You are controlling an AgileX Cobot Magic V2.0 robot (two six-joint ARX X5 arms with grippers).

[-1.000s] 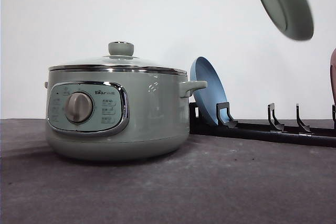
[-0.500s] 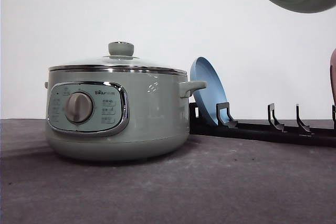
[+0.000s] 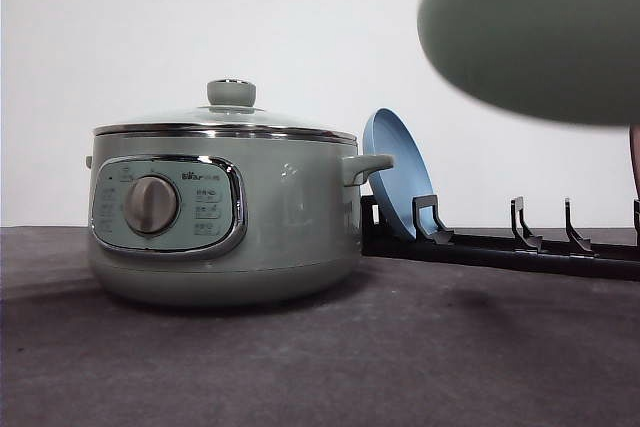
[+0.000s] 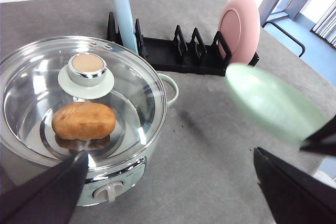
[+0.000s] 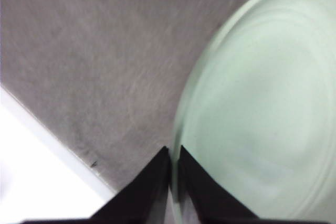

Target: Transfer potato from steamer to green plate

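Front view, green plate (image 3: 540, 42): carried in mid-air, high over the table's right half, underside toward the camera; a dark bit of gripper at its top edge.
Front view, steamer (image 3: 225, 207): standing on the dark table (image 3: 400, 357), glass lid (image 3: 225, 119) on, so nothing inside reachable yet.
Front view, dish rack (image 3: 500, 242): just behind and right of the steamer, blue plate (image 3: 398, 182) upright in its first slot, middle slots free.
Left wrist view, potato (image 4: 84, 120): lying on the steamer's floor, seen through the closed lid, beside the lid knob (image 4: 87, 69).
Left wrist view, left gripper (image 4: 173, 192): spread wide, holding nothing, poised above the steamer's front, likely placed for the lid.
Left wrist view, pink plate (image 4: 240, 27): upright at the rack's far end.
Right wrist view, right gripper (image 5: 173, 182): pinched narrow on the green plate's rim, plate hanging tilted over bare table, probably on its way to being set down flat as the landing spot.
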